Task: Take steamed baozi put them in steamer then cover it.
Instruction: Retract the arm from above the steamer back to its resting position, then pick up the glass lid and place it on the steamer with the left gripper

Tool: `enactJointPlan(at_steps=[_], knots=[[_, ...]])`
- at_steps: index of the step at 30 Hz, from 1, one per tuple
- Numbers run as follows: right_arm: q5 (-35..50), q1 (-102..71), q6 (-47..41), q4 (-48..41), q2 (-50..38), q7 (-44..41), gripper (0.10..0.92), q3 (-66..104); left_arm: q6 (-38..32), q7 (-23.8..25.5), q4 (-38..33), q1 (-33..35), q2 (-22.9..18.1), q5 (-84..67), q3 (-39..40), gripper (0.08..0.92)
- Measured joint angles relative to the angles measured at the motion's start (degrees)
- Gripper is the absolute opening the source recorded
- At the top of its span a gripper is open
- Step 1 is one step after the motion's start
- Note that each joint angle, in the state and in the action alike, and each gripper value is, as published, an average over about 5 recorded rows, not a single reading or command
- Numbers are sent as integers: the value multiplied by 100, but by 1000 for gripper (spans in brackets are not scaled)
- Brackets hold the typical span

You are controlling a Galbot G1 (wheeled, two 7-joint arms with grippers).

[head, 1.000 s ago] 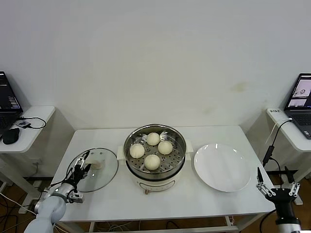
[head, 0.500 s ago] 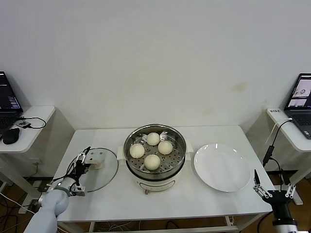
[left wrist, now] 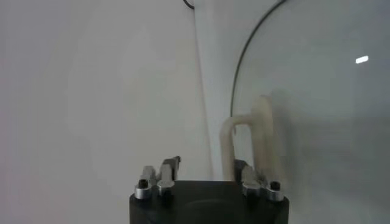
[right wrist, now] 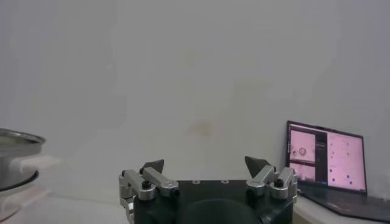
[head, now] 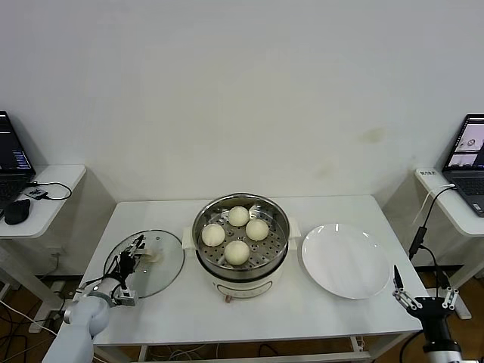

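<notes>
Four cream-white baozi (head: 237,252) sit on the perforated tray inside the steel steamer (head: 280,251) at the middle of the table. The glass cover (head: 163,274) lies flat on the table to its left, with its cream handle (head: 154,255) upward. My left gripper (head: 133,254) is half open over the cover, closing on the handle. In the left wrist view the handle (left wrist: 245,145) arches just ahead of the gripper (left wrist: 206,164), touching one fingertip (left wrist: 240,167). My right gripper (head: 423,296) is open and empty, raised beyond the table's front right corner; it also shows in the right wrist view (right wrist: 206,163).
An empty white plate (head: 346,261) lies right of the steamer. The table's front edge (head: 302,330) is near both arms. Side tables with laptops stand at far left (head: 11,155) and far right (head: 470,151). The steamer's rim (right wrist: 15,141) shows in the right wrist view.
My left gripper has shifted over the cover toward its handle. My right gripper has sunk a little lower at the table's front right corner.
</notes>
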Motion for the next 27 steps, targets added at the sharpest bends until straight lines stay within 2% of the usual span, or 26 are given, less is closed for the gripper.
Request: enactJointPlan(at_steps=[7,10,16,27], knots=[[-5,34,8,-29,-25,-14,823,-67,33,-72,-78,128,-19,-69,-88,213],[-16,56,8,-38,-42,-22,822,-106,92,-59,-237,238,8,-118,-154,153],[-55,123,-3,-95,-92,-41,823,-200,351,45,-872,601,119,-210,-385,143],[-83,280,-22,-266,-185,-59,823,-391,1253,559,-2574,1371,395,-694,-998,143]])
